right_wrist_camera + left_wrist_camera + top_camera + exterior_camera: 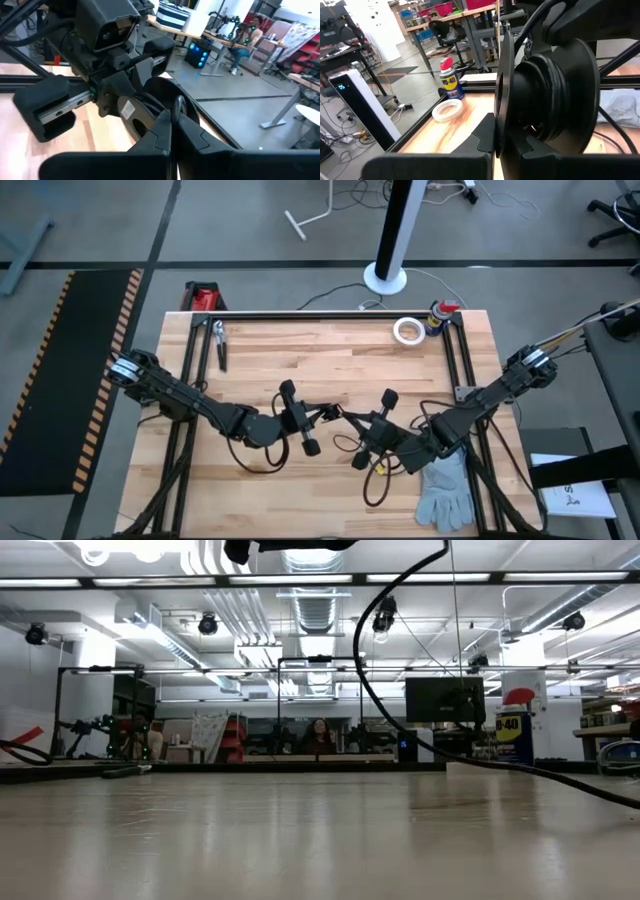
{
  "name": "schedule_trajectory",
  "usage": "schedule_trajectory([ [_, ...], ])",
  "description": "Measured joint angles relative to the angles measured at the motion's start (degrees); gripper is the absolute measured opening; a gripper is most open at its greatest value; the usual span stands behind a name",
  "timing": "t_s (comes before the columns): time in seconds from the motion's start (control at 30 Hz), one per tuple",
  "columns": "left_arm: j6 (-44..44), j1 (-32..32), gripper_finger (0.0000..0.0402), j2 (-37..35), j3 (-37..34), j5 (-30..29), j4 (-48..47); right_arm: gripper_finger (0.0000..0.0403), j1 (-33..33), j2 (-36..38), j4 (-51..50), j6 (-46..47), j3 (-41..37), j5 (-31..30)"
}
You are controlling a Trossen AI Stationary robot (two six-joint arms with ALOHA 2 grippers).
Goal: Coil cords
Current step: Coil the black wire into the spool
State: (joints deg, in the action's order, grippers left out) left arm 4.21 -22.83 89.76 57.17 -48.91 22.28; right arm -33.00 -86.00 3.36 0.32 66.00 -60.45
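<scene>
Two pincers (318,416) (352,427), cord (335,412) coiled on a spool between.

Thin black cord (338,413) coiled on a spool above the table's middle.

table (330,370): pale wood planks, smooth | glove (445,492): grey cloth | claws: matt black plastic

The high view looked straight down on the whole table (330,360) and both arms. The low view sat at tabletop level, facing the room behind. Each wrist view looked close past its own fingers at the other arm — the left wrist and high views shared the tape roll (447,109) and spray can (451,78)
</scene>
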Motion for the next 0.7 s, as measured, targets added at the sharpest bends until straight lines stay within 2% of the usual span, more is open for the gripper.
schedule_trajectory([
  [0.1, 0.0, 0.0, 0.0000, 0.0, 0.0, -0.1, 0.2, 0.0000, -0.4, 0.0, 0.0, -1.6, 0.3, -1.9],
  [0.3, 0.2, 0.0, 0.0000, 0.0, 0.0, -2.2, 0.2, 0.0000, -0.6, 0.0, 0.0, -3.4, 1.9, -1.8],
  [0.7, 0.4, -0.1, 0.0000, 0.0, 0.0, -2.1, 0.3, 0.0000, -0.1, -1.0, 3.2, -2.8, 2.5, 6.2],
])
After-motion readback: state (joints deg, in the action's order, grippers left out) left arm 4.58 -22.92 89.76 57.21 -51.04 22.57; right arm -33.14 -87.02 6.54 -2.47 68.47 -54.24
